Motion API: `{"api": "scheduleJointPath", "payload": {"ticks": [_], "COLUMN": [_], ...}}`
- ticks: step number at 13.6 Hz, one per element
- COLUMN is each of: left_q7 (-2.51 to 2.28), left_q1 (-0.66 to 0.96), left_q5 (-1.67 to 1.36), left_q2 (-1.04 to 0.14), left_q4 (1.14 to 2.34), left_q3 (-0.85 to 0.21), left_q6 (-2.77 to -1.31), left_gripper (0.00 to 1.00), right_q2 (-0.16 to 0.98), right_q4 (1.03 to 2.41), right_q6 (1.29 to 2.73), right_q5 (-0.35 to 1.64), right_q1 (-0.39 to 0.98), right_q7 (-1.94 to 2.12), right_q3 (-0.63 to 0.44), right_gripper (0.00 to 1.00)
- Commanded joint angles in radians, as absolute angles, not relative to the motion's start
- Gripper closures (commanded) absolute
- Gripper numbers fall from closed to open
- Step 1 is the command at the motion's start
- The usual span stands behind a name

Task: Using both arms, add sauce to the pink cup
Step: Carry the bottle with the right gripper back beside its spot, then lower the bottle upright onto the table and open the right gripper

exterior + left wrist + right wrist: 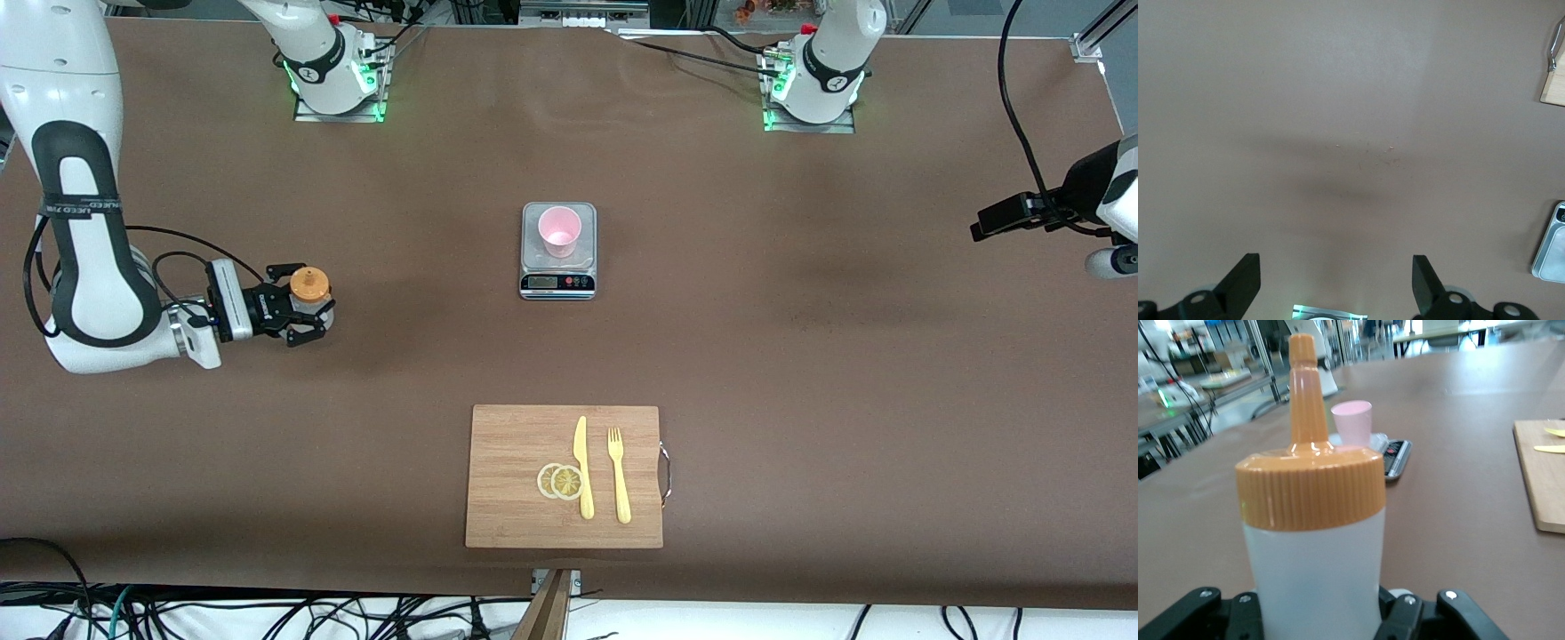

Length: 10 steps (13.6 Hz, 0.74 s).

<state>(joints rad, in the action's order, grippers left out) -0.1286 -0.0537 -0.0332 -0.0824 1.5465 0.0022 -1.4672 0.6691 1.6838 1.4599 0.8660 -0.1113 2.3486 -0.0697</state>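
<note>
Brown bench (800, 356), cables along its front edge, right hand (298, 313) clamped on sauce (308, 292) near right-arm end, left hand (1336, 287) spread wide, empty, pink cup (559, 231) on scale (557, 283) mid-bench.

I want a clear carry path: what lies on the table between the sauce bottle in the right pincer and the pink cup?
Nothing: the front view shows bare brown table between the sauce bottle and the pink cup, which stands on a scale.

White jointed arms (80, 267), black rings, cables, black jaws.
</note>
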Motion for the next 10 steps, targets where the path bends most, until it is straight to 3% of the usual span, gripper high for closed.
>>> {"api": "scheduleJointPath", "payload": {"ticks": [1, 10], "left_q7": [-0.133, -0.133], "left_q1": [-0.052, -0.052], "left_q5": [-0.054, -0.054], "left_q2": [-0.081, -0.081], "left_q4": [1.543, 1.543], "left_q3": [0.005, 0.003], "left_q6": [-1.465, -1.466], "left_gripper": [0.00, 0.00], "right_q2": [0.698, 0.795], "right_q4": [1.713, 1.753], "right_q6": [1.384, 1.289], "right_q5": [0.900, 0.903], "right_q1": [-0.175, -0.268], "right_q7": [2.420, 2.566], "right_q3": [-0.054, -0.052], "right_gripper": [1.00, 1.00]}}
